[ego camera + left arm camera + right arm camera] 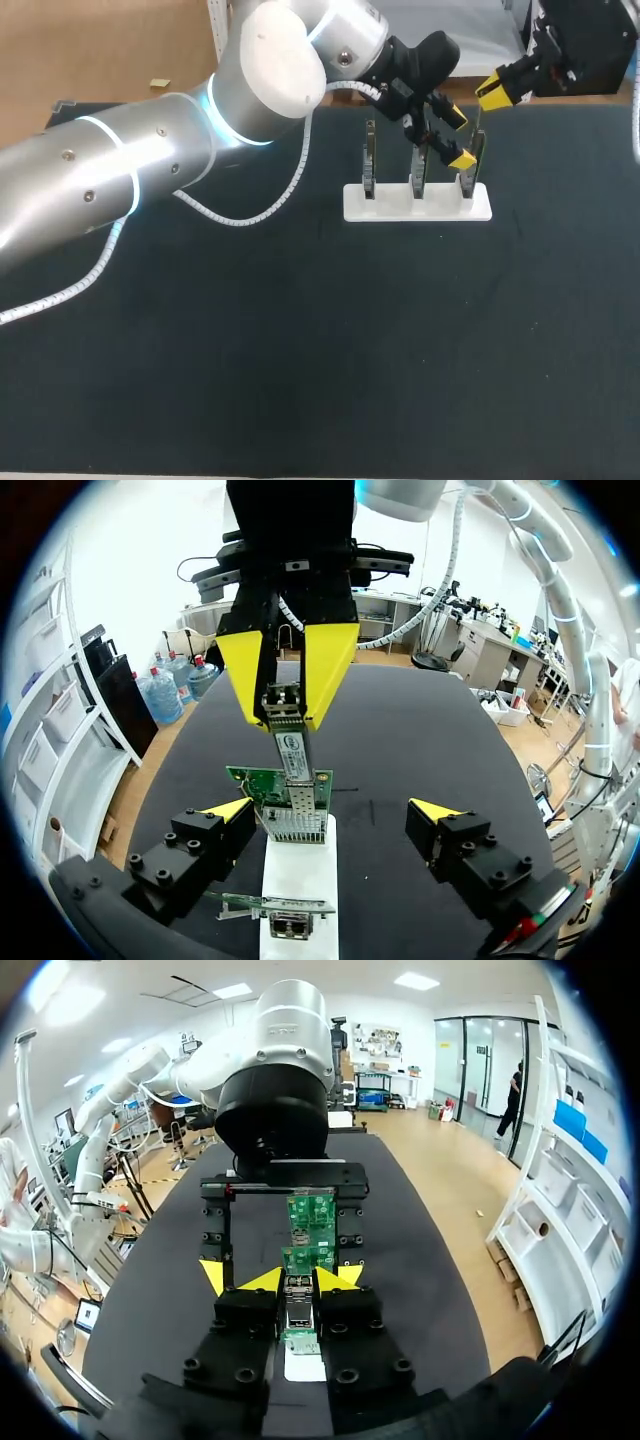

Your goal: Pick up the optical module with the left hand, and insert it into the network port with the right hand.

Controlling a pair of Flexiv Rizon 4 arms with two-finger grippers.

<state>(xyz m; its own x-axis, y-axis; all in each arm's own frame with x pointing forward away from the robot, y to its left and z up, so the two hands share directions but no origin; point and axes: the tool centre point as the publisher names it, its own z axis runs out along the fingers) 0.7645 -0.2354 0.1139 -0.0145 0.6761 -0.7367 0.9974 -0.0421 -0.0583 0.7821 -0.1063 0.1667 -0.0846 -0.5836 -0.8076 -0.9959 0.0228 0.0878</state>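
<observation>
Black desk [300, 350] carries a white stand [418, 203] with three network cards upright in it. Left arm [120, 180] comes across to the stand. Left hand [332, 808]: fingers wide apart, one on each side of the right-end card [285, 785], touching nothing. Right hand [298, 1278] sits above that card, clamped on the optical module [290, 745]. The module points down, with its lower end at the card's network port [296, 825]. Cannot tell if it is seated.
</observation>
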